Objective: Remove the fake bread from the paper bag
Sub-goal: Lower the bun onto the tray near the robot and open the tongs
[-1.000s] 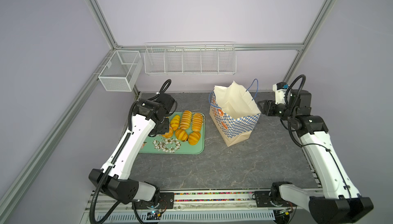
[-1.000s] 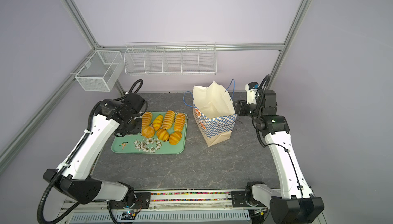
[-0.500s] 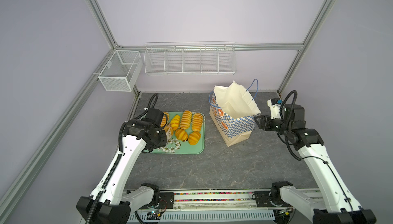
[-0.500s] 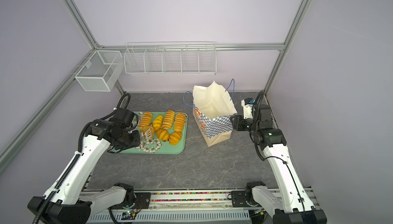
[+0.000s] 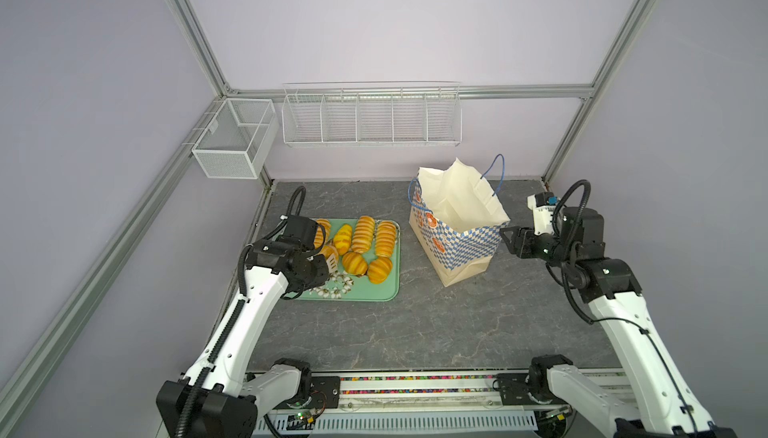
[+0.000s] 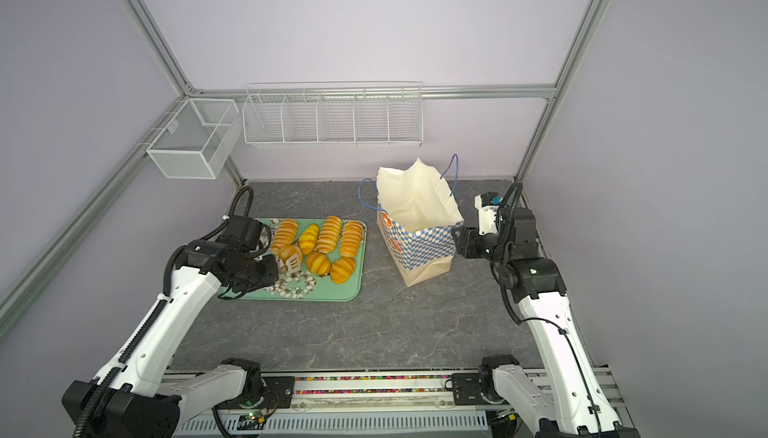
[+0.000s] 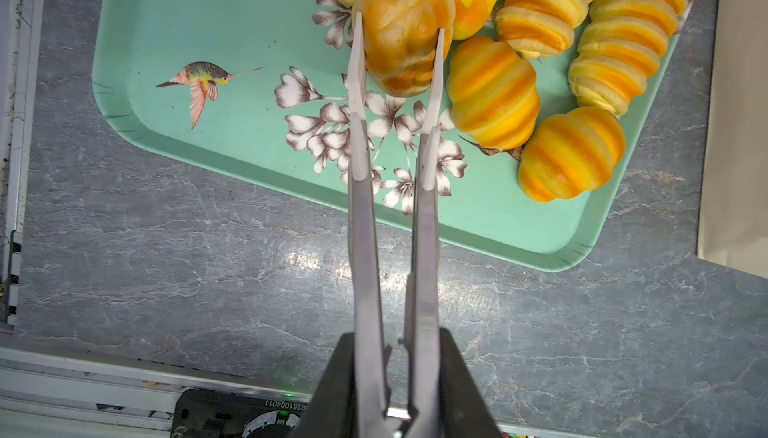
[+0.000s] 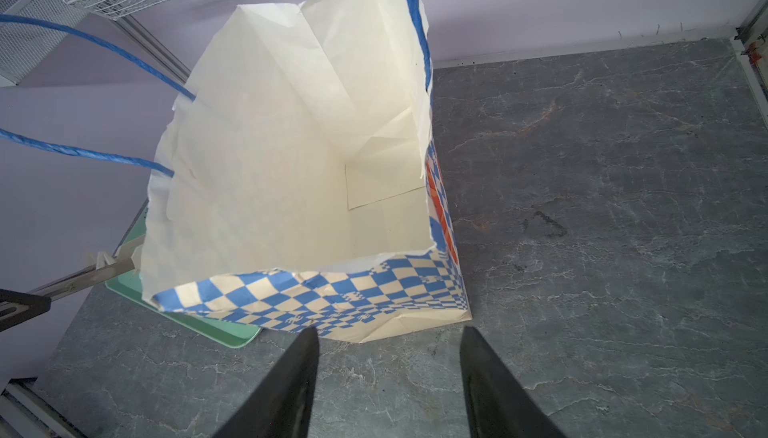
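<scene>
Above the green tray my left hand pinched a round bun at its fingertips; my right hand stood apart, empty. That shallow pinch might slip.

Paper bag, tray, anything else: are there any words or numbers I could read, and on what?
"0251004011", upside down, on the black box in the left wrist view; digits small, not certain.
Paper bag: checks and pictures only, no readable words.
Tray: bird and flowers, no text.
</scene>
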